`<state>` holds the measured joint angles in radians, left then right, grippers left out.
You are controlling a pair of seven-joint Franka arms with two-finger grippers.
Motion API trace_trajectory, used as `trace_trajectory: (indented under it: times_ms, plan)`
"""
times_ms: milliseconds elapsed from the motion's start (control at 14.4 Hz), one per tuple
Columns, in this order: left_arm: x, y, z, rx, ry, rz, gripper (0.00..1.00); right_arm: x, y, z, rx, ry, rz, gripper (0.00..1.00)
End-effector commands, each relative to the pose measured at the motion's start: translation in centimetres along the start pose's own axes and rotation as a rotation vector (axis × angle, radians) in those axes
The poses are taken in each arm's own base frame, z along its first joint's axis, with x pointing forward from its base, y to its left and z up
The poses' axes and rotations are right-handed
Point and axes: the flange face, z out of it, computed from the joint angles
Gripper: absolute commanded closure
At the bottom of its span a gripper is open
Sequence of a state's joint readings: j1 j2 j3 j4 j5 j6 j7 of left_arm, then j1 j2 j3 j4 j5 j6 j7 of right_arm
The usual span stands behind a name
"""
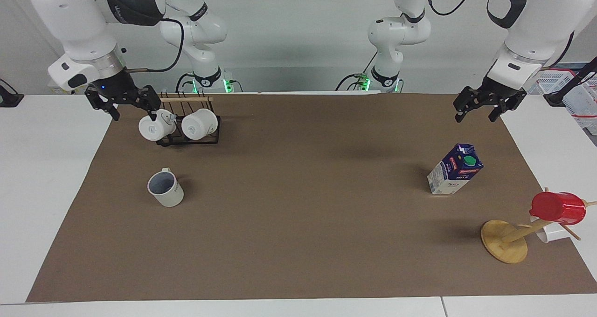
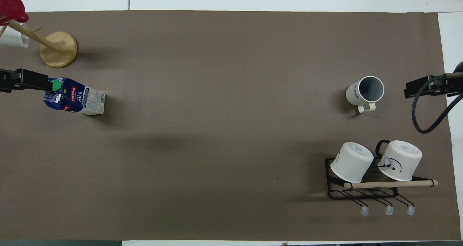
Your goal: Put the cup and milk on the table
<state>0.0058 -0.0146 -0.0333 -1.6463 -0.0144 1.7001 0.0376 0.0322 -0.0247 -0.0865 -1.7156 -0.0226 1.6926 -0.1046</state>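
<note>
Mug (image 1: 165, 188) at nine o'clock, milk carton (image 1: 454, 168) at three, both upright on brown sheet (image 1: 298, 242); my left gripper (image 1: 480, 110) and right gripper (image 1: 126, 108) hang spread, empty. Nothing apparently left.

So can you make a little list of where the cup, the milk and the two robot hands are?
cup: upright on the brown sheet, toward the right arm's end
milk: standing on the sheet, toward the left arm's end
left gripper: open, empty, raised over the sheet's edge
right gripper: open, empty, raised beside the mug rack
</note>
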Motion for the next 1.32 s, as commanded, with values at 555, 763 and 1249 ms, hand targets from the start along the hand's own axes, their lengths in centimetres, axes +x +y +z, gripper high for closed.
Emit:
trace_trajectory:
  times_ms: [555,763,1249]
  plan:
    - [1.1,-2.8,8.2,-0.009,0.033,-0.041,0.0,5.0,5.0,16.7,0.059,0.088,-0.271,0.0]
    - [1.2,-3.0,10.6,-0.007,0.045,-0.046,0.0,3.9,4.9,19.2,0.067,0.057,-0.356,0.0]
    - [1.1,-3.9,14.3,-0.006,0.039,-0.06,0.0,3.9,5.1,22.8,0.054,0.08,-0.34,0.02]
